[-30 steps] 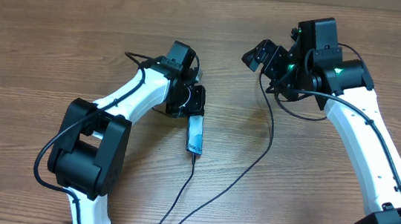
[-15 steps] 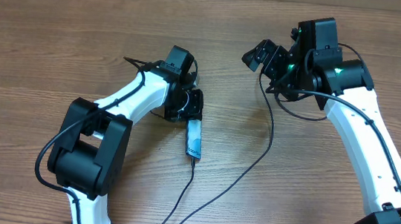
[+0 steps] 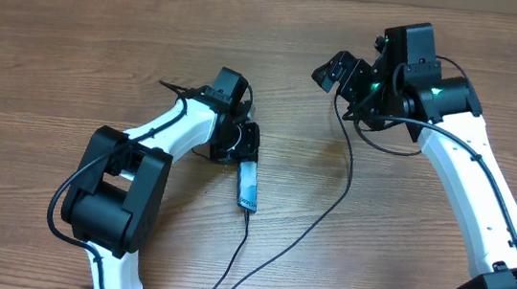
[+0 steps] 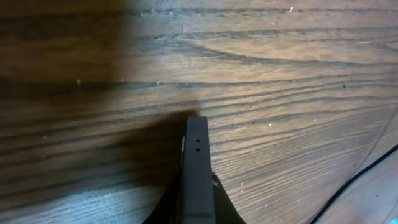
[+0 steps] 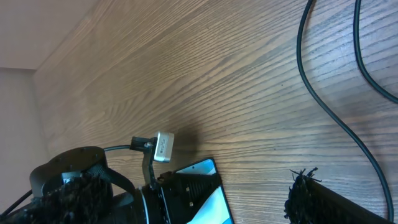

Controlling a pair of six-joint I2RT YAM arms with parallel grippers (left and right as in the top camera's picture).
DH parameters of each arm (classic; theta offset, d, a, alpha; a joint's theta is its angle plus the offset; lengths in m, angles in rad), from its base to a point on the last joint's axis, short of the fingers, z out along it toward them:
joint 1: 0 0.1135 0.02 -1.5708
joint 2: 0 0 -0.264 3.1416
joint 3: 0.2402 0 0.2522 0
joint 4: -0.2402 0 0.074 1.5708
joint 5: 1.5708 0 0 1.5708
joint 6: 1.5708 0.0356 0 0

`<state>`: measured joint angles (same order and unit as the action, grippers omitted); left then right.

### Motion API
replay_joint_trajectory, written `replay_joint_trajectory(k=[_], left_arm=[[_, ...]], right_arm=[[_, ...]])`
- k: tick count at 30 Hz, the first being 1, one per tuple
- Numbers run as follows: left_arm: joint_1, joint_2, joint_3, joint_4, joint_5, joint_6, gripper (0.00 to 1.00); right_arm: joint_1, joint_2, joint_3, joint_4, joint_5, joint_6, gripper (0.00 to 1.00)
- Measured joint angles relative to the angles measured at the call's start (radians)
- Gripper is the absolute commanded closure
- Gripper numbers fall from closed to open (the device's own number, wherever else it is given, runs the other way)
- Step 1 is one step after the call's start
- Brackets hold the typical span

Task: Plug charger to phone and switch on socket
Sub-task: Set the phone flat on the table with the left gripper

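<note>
Between left fingers, phone, long axis front-to-back

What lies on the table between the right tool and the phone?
Nothing. The overhead view shows only bare wooden table between the right tool and the phone.
</note>
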<state>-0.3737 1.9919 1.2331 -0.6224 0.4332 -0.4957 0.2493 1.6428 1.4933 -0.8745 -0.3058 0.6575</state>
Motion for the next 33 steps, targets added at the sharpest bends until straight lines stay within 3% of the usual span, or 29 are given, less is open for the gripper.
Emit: replay_joint_trajectory(k=[18,25,33], left_arm=[[0.000,0.000,-0.004,0.075,0.019,-0.003,0.95],[0.000,0.000,-0.004,0.074,0.018,-0.003,0.83],[0.000,0.000,-0.004,0.074,0.019,-0.003,0.80]], right_arm=[[0.000,0.000,0.000,0.000,0.000,0.000,0.02],[0.000,0.000,0.000,0.000,0.000,0.000,0.02],[0.000,0.000,0.000,0.000,0.000,0.000,0.02]])
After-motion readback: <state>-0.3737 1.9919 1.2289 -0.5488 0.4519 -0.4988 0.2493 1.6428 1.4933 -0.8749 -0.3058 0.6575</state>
